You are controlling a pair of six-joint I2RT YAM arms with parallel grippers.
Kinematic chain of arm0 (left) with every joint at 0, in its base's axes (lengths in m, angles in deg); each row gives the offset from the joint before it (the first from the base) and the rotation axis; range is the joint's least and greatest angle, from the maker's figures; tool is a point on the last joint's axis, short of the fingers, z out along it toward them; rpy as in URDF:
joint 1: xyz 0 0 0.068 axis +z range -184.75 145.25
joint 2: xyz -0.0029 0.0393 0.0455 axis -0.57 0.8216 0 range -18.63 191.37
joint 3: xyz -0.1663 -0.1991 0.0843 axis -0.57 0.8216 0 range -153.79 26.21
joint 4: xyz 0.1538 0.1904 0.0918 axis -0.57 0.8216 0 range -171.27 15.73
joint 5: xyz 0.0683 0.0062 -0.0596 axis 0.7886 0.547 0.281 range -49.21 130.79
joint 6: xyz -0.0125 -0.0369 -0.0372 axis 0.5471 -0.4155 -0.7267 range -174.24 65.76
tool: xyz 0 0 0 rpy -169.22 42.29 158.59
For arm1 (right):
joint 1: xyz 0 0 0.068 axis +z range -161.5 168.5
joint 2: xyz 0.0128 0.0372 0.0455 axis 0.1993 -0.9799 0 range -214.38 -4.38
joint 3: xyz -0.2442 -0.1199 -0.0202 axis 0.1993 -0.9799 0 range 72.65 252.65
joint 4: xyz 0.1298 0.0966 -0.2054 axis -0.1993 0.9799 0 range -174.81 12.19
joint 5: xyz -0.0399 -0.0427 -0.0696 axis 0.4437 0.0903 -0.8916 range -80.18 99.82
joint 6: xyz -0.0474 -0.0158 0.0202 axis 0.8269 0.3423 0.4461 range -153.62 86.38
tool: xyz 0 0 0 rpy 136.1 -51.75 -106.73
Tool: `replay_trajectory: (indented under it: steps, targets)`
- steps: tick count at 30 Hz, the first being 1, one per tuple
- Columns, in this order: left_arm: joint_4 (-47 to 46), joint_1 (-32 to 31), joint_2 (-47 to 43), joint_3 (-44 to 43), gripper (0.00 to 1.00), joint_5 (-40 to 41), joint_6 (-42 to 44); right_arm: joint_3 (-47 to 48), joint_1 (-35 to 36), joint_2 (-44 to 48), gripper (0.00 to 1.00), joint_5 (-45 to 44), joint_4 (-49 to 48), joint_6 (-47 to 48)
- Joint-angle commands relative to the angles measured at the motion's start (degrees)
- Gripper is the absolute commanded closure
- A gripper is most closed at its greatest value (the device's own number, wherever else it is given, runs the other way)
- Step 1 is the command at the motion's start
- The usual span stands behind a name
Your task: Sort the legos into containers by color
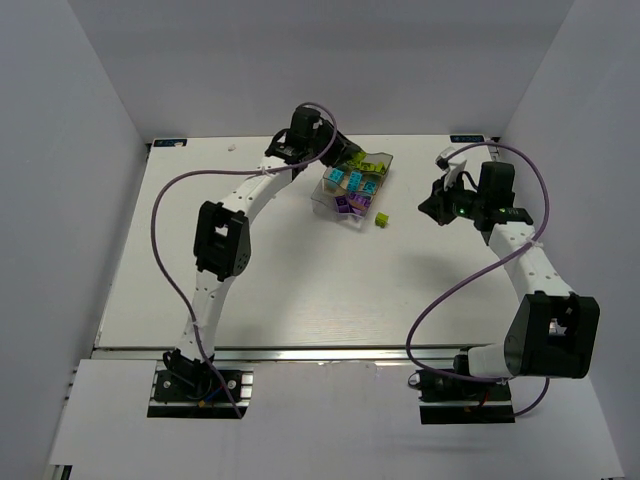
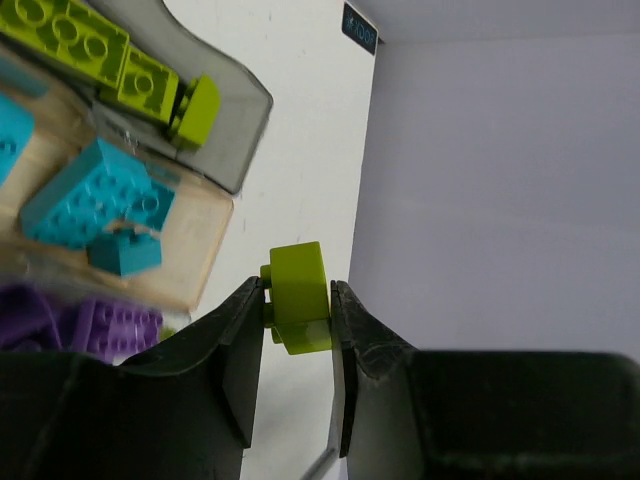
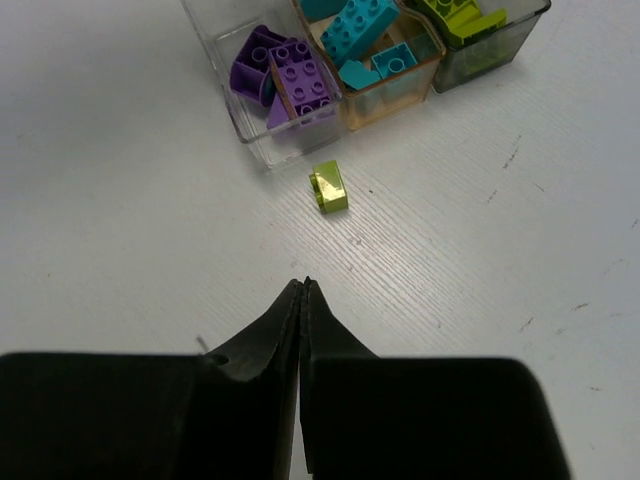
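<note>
Black fingers (image 3: 270,335) of the right claw (image 3: 303,290) met tip to tip, pinched fully together with nothing between them, above bare white counter (image 1: 300,290). Just ahead of those tips lay a loose lime brick (image 3: 329,188), alone on the counter and slightly apart from the near wall of the clear tray (image 3: 290,138). Open surface ran between the claw and that brick, and out to either side.

Inside the tray, purple bricks (image 3: 295,80) filled the near-left compartment, cyan bricks (image 3: 365,25) the middle one, and lime bricks (image 3: 460,15) the smoky grey end.

From above, the tray sat toward the far edge of the counter, with white walls closing in the back and both sides. The right arm stood well apart to the tray's right.

The left claw (image 2: 297,305) reached to the tray's far side, narrowly parted and clamped on a small lime piece (image 2: 298,280), one pad on each face. It was held just beyond the wavy grey rim, with counter and the side wall behind it.
</note>
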State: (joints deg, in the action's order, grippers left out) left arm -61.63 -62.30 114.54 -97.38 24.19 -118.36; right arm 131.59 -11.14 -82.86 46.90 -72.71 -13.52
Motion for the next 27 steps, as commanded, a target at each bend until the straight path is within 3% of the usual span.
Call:
replay_trajectory:
  steps: [1, 10, 18, 27]
  targets:
    - [-2.75, 0.30, 5.43, -6.38, 1.00, -0.10, -2.58, -0.75, -1.41, 2.01, 0.96, 0.80, -0.50, -0.06]
    - [-16.03, 0.30, 9.65, -4.72, 1.00, 5.96, -6.37, -2.07, -1.68, 2.19, 0.96, 0.98, -0.85, -0.41]
    - [-16.83, 0.39, 11.15, -4.99, 0.97, 9.91, -7.69, -3.13, -1.77, 1.93, 0.94, 1.50, -1.72, -1.55]
    - [-16.83, 0.30, 15.80, -8.06, 0.93, 17.73, -13.31, -3.39, -1.77, 2.71, 0.86, 1.94, -1.46, -1.64]
